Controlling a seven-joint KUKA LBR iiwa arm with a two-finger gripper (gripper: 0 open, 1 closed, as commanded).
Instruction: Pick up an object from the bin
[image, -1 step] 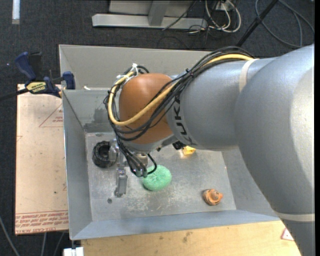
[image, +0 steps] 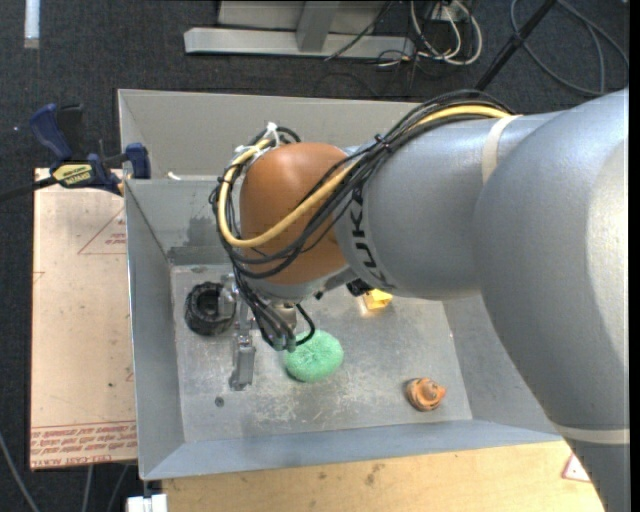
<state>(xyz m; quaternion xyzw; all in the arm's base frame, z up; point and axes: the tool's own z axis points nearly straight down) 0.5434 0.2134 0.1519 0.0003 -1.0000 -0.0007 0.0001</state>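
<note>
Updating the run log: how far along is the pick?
Done: the gripper is low in the bin, between the black ring and the green ball. In hand: nothing visibly held. Left: grasping and lifting; ring, ball, orange piece and yellow piece all lie on the bin floor.
</note>
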